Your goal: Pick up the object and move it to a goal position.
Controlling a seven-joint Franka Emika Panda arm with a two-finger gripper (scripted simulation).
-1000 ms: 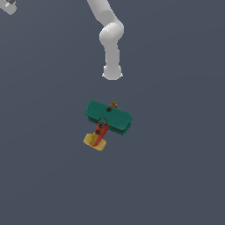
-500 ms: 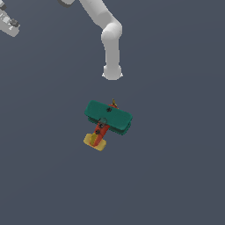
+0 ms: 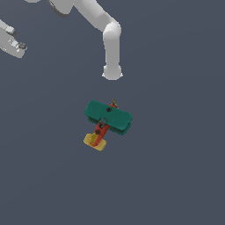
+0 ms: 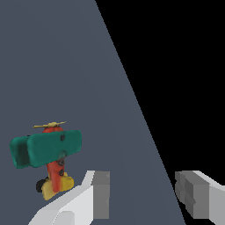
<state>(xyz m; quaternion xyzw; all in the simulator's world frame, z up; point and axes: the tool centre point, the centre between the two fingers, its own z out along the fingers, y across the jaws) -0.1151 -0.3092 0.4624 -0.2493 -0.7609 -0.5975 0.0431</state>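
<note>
End effector (image 4: 142, 197) hangs released and empty, well apart from the toy biplane (image 3: 107, 121) resting mid-counter (image 3: 176, 167); a misaligned descent could clip the teal wings (image 4: 46, 148) and knock it aside.

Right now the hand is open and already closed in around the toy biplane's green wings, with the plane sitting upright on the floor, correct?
Not quite. The hand is open, but nothing lies between its fingers: the wrist view shows the toy biplane off to one side, apart from them. In the exterior view the hand is far from the plane. The plane does sit upright on the floor.
</note>
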